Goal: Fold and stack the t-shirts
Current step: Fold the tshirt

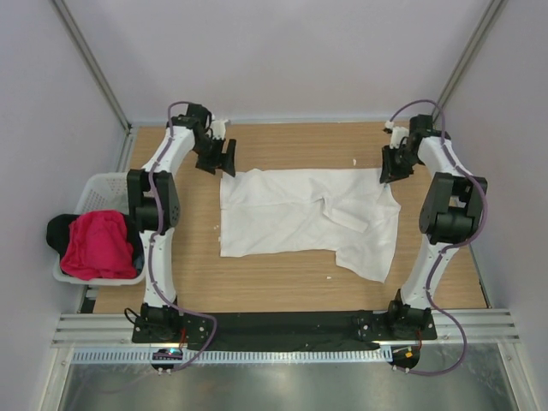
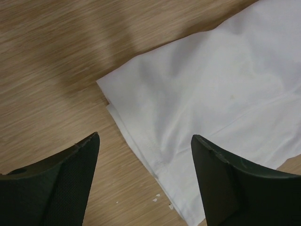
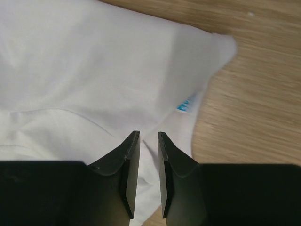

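Shirts number three: one white t-shirt (image 1: 300,214) lies spread on the table (image 1: 274,287); one pink-red t-shirt (image 1: 98,244) and one black t-shirt (image 1: 56,231) sit in the single basket (image 1: 90,184). The left gripper (image 2: 145,139) gapes wide, empty, above the white t-shirt's corner. The right gripper (image 3: 148,134) has its jaws nearly together; it does not have hold of the cloth.

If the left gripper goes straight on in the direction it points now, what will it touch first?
Most likely the white shirt: its layered edge, near a corner, lies between the open fingers of the left gripper. Bare table lies beside it, so one finger may land on wood; depth is unclear.
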Controlling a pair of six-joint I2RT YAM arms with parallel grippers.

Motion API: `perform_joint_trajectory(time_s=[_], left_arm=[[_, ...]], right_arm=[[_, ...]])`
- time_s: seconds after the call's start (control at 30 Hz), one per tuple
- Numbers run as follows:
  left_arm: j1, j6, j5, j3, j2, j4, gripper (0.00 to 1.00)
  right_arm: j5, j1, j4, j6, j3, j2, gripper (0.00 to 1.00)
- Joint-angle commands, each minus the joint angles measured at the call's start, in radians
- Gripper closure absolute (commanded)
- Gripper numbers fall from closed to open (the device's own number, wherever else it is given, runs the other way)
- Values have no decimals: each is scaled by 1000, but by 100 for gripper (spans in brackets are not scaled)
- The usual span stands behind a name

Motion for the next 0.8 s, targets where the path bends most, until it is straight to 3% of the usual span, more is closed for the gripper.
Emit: perform_joint_trajectory(time_s=[0.0,0.3,0.43,0.47,0.5,0.6,0.77], left_arm=[[11,56,-53,48,39,-24,23],[12,75,-53,60,102,-24,40],[11,86,-55,79,130,-20,59],[11,89,-56,90,134,-20,66],[11,86,-61,93,138,-15,82],[11,81,-72,109,144,-4,100],[11,76,-75,122,145,0,100]], right_arm=[[-34,-67,15,51,38,7,72],[-100,-105,23,69,30,17,72],[-140,-108,17,77,44,24,71],[-142,-108,15,78,47,25,71],[-146,-108,15,80,49,27,71],[-157,-108,12,83,50,28,71],[-179,-110,29,100,21,34,71]])
